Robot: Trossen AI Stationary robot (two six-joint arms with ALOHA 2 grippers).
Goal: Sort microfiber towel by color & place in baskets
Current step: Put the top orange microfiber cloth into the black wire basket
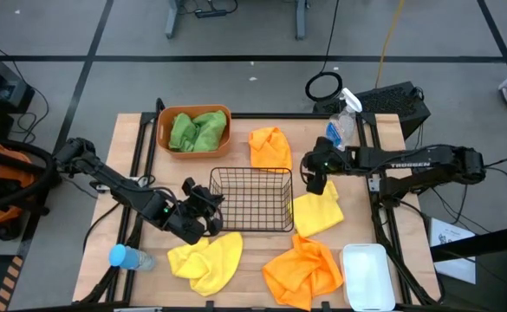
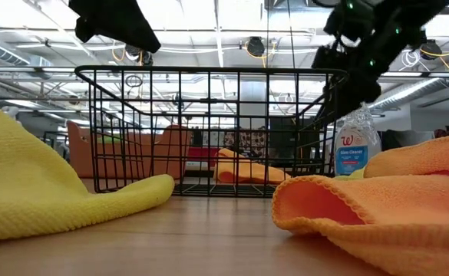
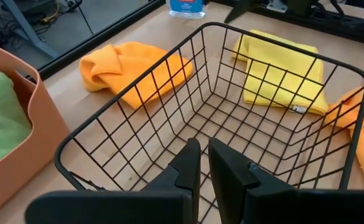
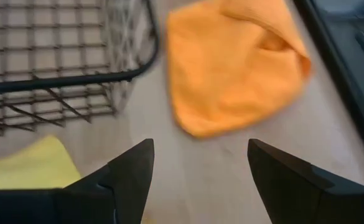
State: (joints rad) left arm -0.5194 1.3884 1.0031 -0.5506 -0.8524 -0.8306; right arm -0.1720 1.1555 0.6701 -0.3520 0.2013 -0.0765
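Greens sit in the orange tub [image 1: 164, 139] at bench's far edge; my right hand [image 1: 315, 179], spread and empty, hangs beside the far orange towel [image 1: 270, 147] for next pick; left hand [image 1: 203, 204] clenched empty at wire basket [image 1: 253, 199].

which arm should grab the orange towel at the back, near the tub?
Probably right. The right gripper hangs open beside that orange towel. The left gripper, fingers shut, sits across the black wire basket.
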